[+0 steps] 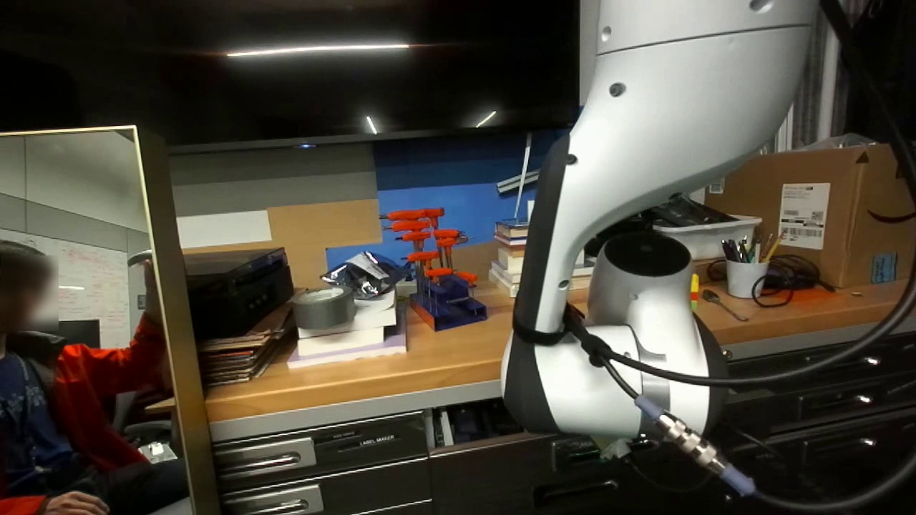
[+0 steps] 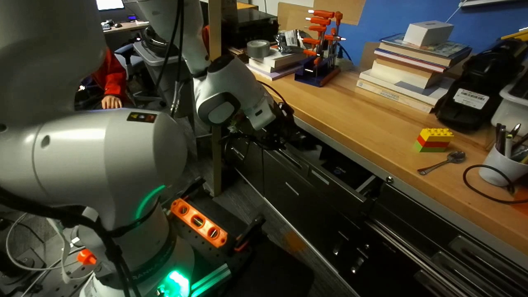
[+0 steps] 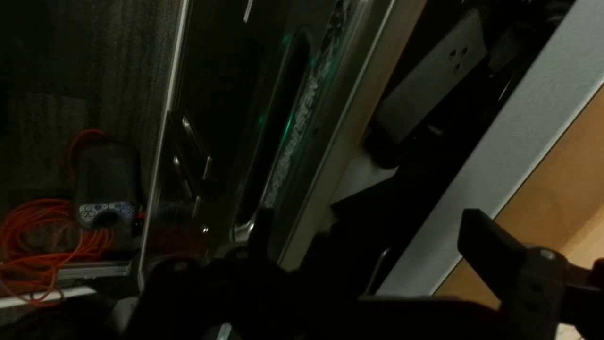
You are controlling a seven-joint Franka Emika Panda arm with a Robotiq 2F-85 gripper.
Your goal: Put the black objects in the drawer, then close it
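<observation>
One drawer, pulled out below the gripper, whose jaws stand wide, seemingly empty; black objects indistinguishable in the dark interior; lowering at this width could strike the drawer.

The drawer was dark grey in colour, the gripper was black, and the robot arm was white with black portions. The hex key handles were orange-red and their stand mainly dark blue, whereas the toy brick stack carried bands of yellow, red and green. The wall showed a patchwork of blue, tan and grey; the worktop was light brown.
</observation>
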